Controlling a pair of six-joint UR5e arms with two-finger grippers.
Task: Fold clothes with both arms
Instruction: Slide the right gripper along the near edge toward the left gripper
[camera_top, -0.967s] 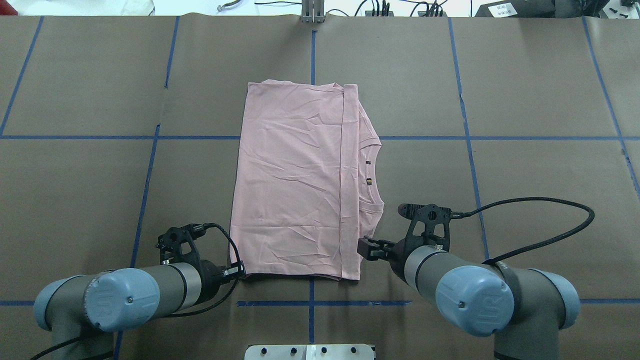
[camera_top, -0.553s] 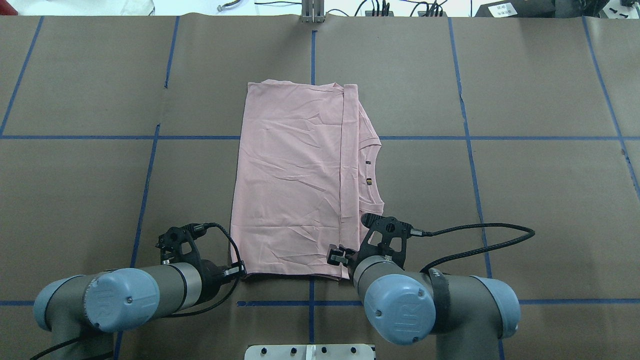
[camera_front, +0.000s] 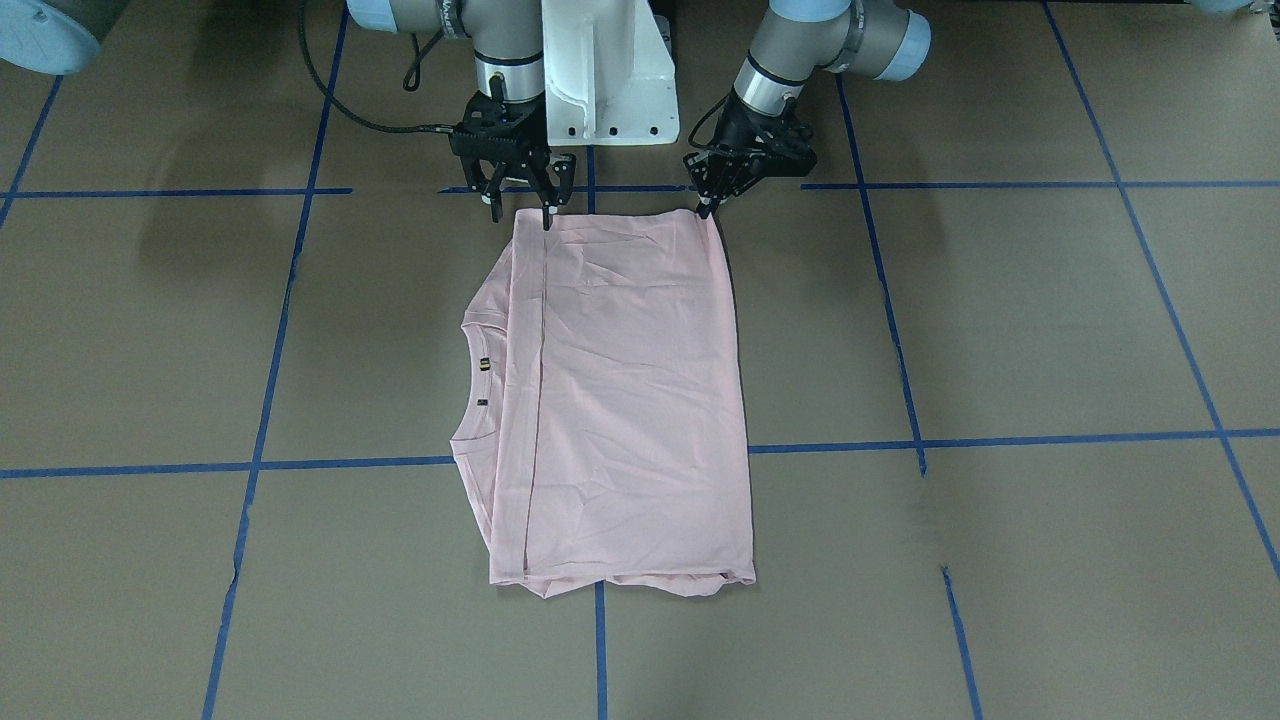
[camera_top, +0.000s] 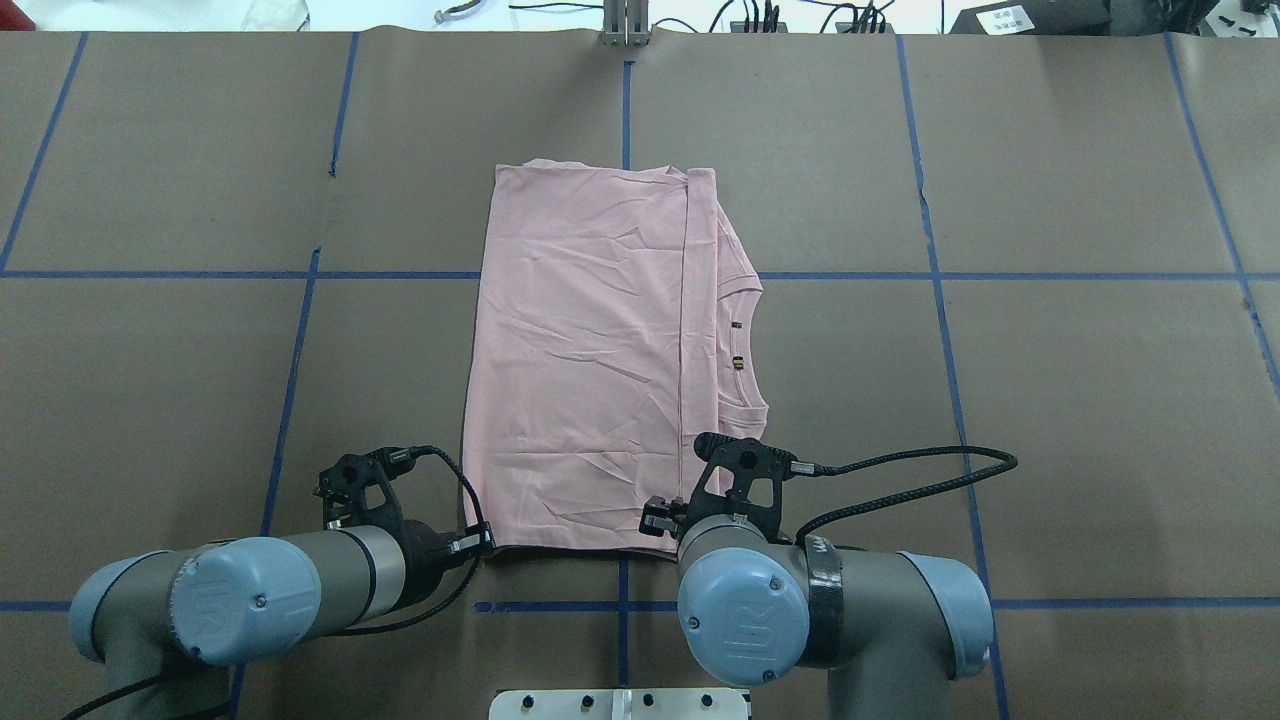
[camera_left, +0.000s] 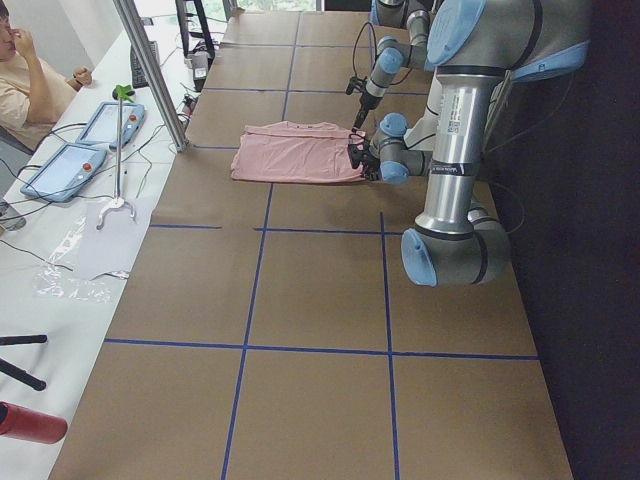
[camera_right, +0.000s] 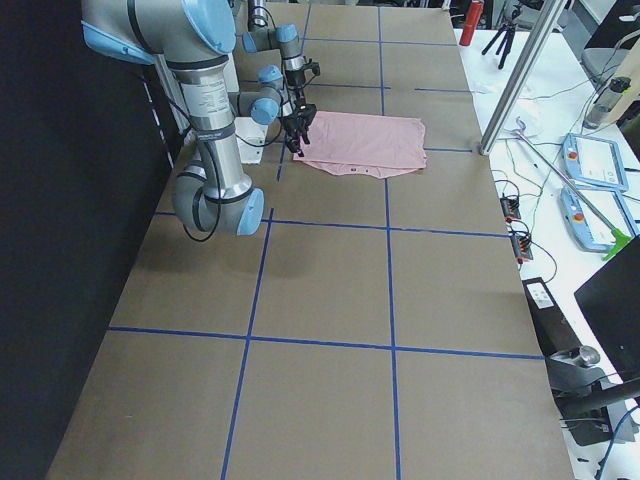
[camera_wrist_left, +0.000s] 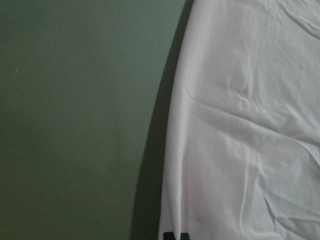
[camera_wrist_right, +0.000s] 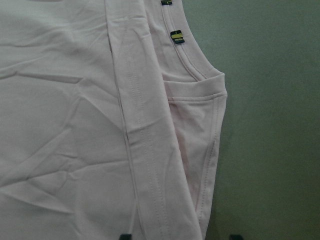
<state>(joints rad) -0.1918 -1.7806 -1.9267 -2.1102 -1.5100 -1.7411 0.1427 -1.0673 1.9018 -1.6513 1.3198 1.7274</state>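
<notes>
The pale pink T-shirt (camera_top: 580, 350) lies folded lengthwise on the brown table, collar and small dark tags (camera_top: 737, 362) on its right side; it also shows in the front view (camera_front: 620, 400). My left gripper (camera_top: 484, 543) is low at the shirt's near left corner, shut on the edge of the cloth; its tips meet there in the left wrist view (camera_wrist_left: 176, 236) and the front view (camera_front: 708, 208). My right gripper (camera_top: 655, 520) is open over the near edge by the folded hem (camera_wrist_right: 145, 150), its fingertips (camera_wrist_right: 125, 236) either side of it (camera_front: 522, 210).
The white pedestal base (camera_front: 610, 70) stands just in front of the shirt's near edge. Blue tape lines (camera_top: 940, 275) grid the table. An operator (camera_left: 30, 80) sits by tablets (camera_left: 60, 165) beyond the far edge, next to a metal post (camera_left: 150, 70).
My right arm has swung left, from beside the shirt's near right corner to over the near edge at the folded hem. My left arm and the shirt have not moved.
</notes>
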